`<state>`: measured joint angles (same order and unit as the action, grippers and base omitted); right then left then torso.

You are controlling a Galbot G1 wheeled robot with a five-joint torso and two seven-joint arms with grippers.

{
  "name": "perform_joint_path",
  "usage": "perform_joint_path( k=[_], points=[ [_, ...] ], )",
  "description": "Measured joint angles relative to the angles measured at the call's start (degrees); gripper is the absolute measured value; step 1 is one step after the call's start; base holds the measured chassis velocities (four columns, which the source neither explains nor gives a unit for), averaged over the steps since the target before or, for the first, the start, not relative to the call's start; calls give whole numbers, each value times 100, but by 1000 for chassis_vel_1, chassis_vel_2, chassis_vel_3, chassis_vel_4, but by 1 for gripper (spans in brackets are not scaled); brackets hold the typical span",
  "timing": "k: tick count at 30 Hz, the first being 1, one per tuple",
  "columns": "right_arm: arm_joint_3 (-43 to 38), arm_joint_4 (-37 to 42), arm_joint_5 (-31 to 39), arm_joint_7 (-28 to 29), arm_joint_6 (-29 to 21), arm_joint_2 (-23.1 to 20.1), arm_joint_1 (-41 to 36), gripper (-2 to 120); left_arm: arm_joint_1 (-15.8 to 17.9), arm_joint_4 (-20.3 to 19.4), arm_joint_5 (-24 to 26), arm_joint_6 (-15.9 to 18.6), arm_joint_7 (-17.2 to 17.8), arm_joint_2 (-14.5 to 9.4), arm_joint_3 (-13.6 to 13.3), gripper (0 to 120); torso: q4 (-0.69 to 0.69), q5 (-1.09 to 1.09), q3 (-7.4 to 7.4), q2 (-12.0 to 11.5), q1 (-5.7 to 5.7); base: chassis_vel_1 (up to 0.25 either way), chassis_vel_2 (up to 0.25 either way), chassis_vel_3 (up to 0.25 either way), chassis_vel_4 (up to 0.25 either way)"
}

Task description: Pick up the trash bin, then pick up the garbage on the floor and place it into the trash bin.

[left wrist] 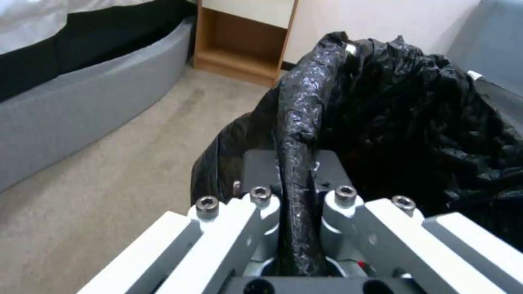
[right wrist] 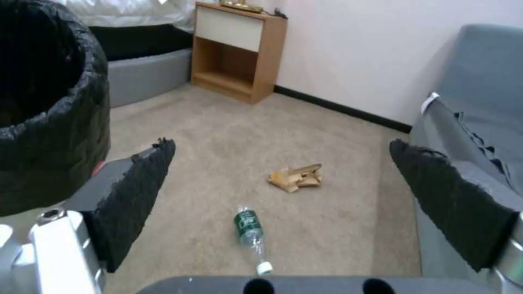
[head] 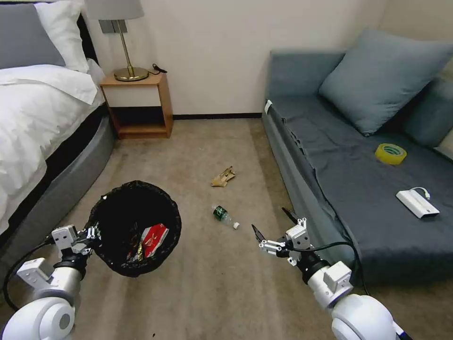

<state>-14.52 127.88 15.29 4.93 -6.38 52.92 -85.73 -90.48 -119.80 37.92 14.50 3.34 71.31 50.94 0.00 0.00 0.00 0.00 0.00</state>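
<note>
My left gripper (head: 92, 233) is shut on the near rim of the trash bin (head: 134, 226), a round bin lined with a black bag, held off the carpet at the lower left. In the left wrist view the bag's rim (left wrist: 298, 134) runs between the closed fingers. A red-white wrapper (head: 155, 240) and a gold-green wrapper (head: 137, 252) lie inside. On the carpet lie a small clear bottle (head: 222, 216) (right wrist: 251, 232) and crumpled brown paper (head: 223, 177) (right wrist: 296, 177). My right gripper (head: 272, 223) hovers open just right of the bottle, its black pads (right wrist: 136, 196) wide apart and holding nothing.
A bed (head: 42, 123) runs along the left, with a wooden nightstand (head: 138, 101) and lamp at the back wall. A grey sofa (head: 358, 189) on the right carries a pillow, a yellow tape roll (head: 390, 153) and a white box with a cable (head: 417, 203). Carpet lies between them.
</note>
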Motion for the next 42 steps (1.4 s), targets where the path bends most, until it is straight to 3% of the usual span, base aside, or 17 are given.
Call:
perform_joint_path(
  k=[19, 42],
  points=[
    [2, 39, 26, -8, 11, 16, -65, 100, -43, 8, 23, 6, -3, 10, 82, 5, 0, 0, 0, 0, 0, -119, 119, 116, -120],
    [224, -113, 3, -29, 191, 34, 86, 100, -29, 79, -6, -29, -24, -9, 125, 5, -1, 2, 0, 0, 0, -214, 210, 218, -207]
  ],
)
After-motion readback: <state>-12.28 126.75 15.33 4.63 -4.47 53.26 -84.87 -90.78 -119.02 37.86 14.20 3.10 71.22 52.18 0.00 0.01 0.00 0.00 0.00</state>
